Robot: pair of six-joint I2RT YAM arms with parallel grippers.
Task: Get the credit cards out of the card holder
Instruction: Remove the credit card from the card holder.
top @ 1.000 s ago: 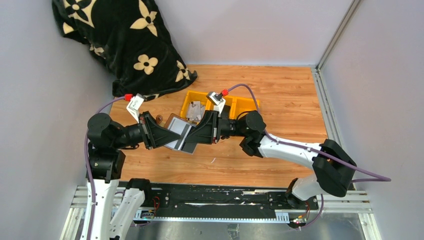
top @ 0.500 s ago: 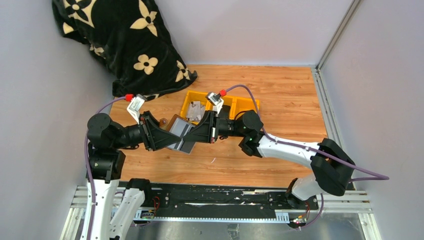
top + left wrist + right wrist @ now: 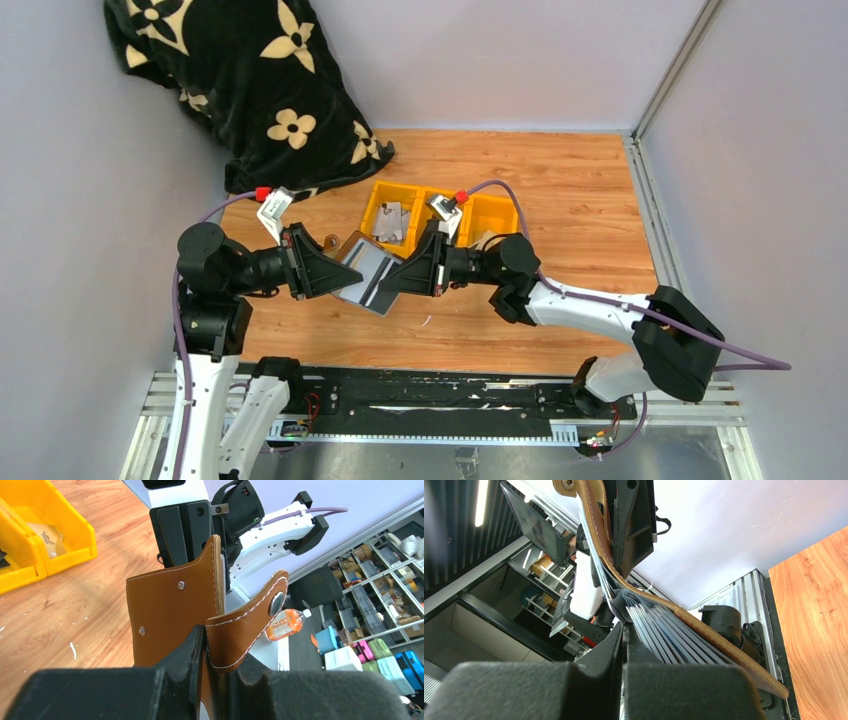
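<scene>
Left gripper (image 3: 204, 630) clamps brown leather card holder (image 3: 165, 615); right gripper (image 3: 624, 630) closed at its pockets (image 3: 659, 630) (card unclear); pulling may yank holder free.

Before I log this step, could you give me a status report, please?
Left gripper jaws clamped on card holder. Right gripper jaws shut at its grey leaves. No obstruction seen.

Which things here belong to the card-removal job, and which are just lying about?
Job: card holder; left gripper, clamping its leather; right gripper, pinching its grey inner layers.
Lying about: yellow bins, grey pieces in one; black flowered blanket, back left.
</scene>
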